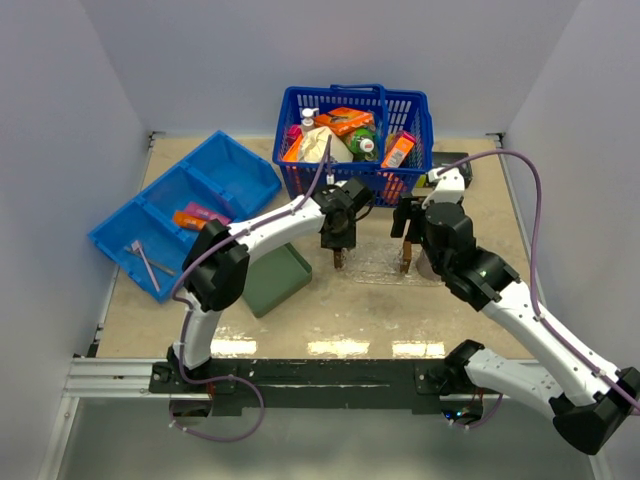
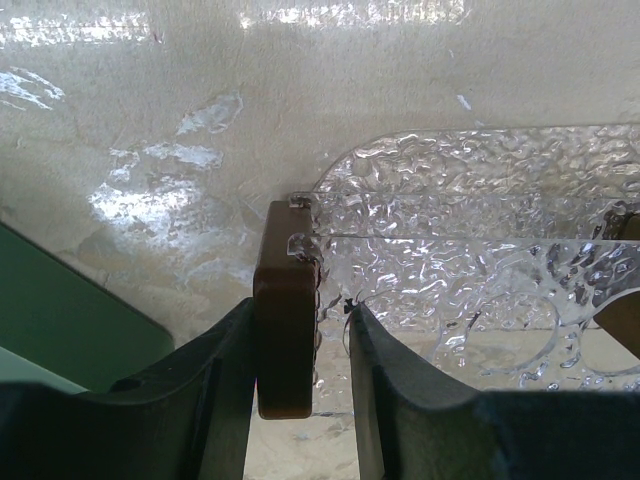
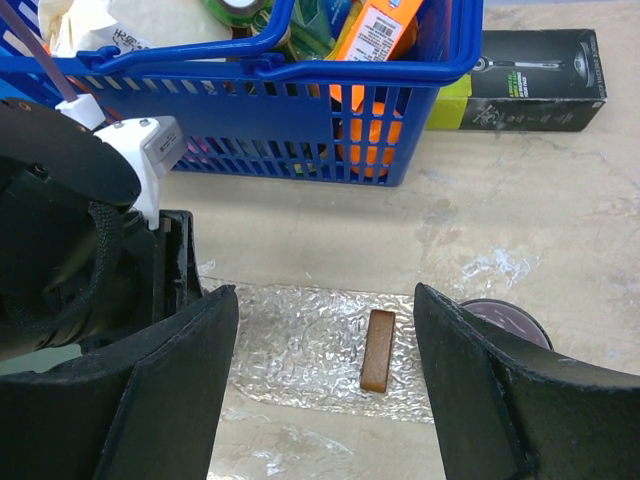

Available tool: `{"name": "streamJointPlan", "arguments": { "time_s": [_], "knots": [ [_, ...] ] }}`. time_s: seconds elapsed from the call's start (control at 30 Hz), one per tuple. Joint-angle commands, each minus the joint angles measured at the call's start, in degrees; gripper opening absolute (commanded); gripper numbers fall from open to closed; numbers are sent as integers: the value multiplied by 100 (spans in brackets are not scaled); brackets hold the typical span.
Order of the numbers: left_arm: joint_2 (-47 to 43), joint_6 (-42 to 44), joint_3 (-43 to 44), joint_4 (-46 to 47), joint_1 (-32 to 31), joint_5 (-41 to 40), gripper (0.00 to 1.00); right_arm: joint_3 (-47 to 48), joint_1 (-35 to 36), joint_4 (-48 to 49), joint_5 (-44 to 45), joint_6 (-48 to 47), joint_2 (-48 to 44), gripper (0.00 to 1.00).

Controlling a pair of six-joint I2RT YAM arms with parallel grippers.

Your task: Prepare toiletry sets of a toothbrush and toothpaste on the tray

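Observation:
The clear tray [image 1: 375, 262] lies on the table in front of the blue basket, with a brown handle at each short end. My left gripper [image 1: 340, 258] straddles its left handle [image 2: 285, 300]. The left finger touches the handle and a gap stays at the right finger [image 2: 390, 380]. My right gripper [image 1: 411, 212] hangs wide open and empty above the right handle [image 3: 378, 350]. The orange and pink toothpaste tubes [image 1: 200, 215] lie in the blue divided bin [image 1: 235, 170] at the left. A pale toothbrush [image 1: 145, 262] lies in the bin's near compartment.
The blue basket [image 1: 355, 135], full of packaged goods, stands right behind the tray. A dark green square tray [image 1: 280, 280] lies just left of the clear tray. A purple mug [image 3: 505, 320] stands at the tray's right end. A black box [image 3: 535, 65] lies right of the basket.

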Motion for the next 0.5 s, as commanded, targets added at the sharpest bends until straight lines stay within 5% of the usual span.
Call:
{"name": "streamJointPlan", "arguments": {
  "time_s": [0.0,0.47],
  "knots": [
    [46,-26,360,113,-49,116,11,-34,14,214,57,15,-79,74],
    [134,53,368,166,-49,406,28,-104,14,240,66,-3,-79,74]
  ]
}}
